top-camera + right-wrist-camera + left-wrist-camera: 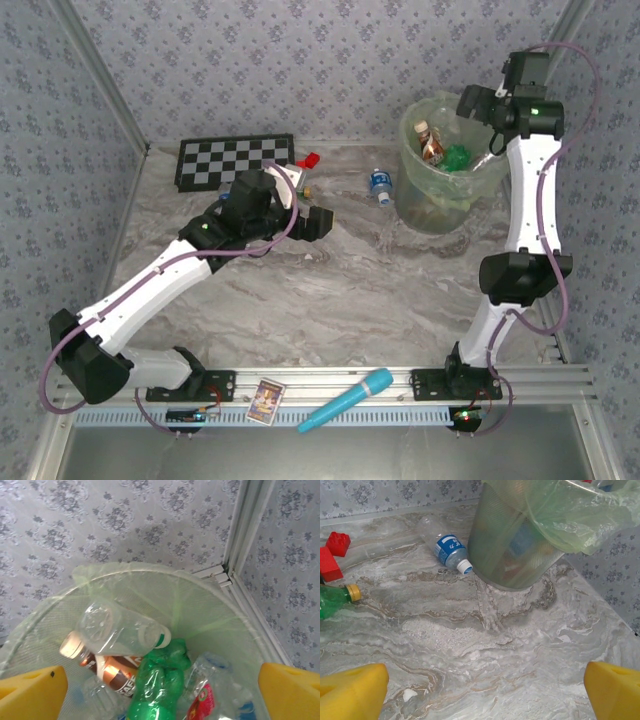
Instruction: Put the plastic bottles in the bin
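The bin (445, 165), a pale green lined bucket, stands at the back right of the table. My right gripper (476, 104) hangs above it, open and holding nothing, its yellow fingers (30, 692) wide apart. Inside the bin (210, 610) lie several plastic bottles: a clear one (120, 627) on top, a brown one (112, 672), a crushed green one (160, 685) and a red-labelled one (205, 695). A clear blue-labelled bottle (447, 550) (380, 185) lies on the table just left of the bin (515, 540). A green bottle with a yellow cap (335, 600) lies further left. My left gripper (485, 690) (315, 222) is open over bare table.
Red blocks (332, 555) (310, 159) sit near a checkerboard (235, 160) at the back. A turquoise microphone-shaped object (347, 400) and a small card (266, 400) lie on the front rail. Patterned walls close the back and both sides.
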Robot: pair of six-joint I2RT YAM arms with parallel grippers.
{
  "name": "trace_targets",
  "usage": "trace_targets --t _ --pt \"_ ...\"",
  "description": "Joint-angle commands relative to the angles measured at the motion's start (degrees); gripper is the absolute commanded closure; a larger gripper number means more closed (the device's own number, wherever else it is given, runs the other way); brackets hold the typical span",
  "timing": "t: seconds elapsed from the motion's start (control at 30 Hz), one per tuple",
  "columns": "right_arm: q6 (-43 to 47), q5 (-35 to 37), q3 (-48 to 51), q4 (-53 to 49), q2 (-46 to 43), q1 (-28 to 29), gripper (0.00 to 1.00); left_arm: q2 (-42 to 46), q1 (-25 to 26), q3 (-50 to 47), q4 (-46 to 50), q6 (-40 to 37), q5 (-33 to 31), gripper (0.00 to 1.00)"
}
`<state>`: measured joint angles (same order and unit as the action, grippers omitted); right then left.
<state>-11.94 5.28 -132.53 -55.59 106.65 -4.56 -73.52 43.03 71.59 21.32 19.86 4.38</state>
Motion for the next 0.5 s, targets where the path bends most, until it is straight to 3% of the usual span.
trace_targets --t 0.0,0.2,0.47 --pt "1.70 2.14 0.93 -0.75 -3.22 2.35 0.00 -0.39 -0.87 1.72 1.11 1.18 -1.99 0.00" --pt "5.59 7.30 3.90 -0.16 -6.08 8.47 0.00 0.37 -3.43 -0.37 1.44 3.61 -2.73 0.00" --pt "4.44 11.61 8.90 -2.55 -10.49 17.60 0.00 1.56 -7.62 -5.11 3.09 6.89 -5.55 0.00"
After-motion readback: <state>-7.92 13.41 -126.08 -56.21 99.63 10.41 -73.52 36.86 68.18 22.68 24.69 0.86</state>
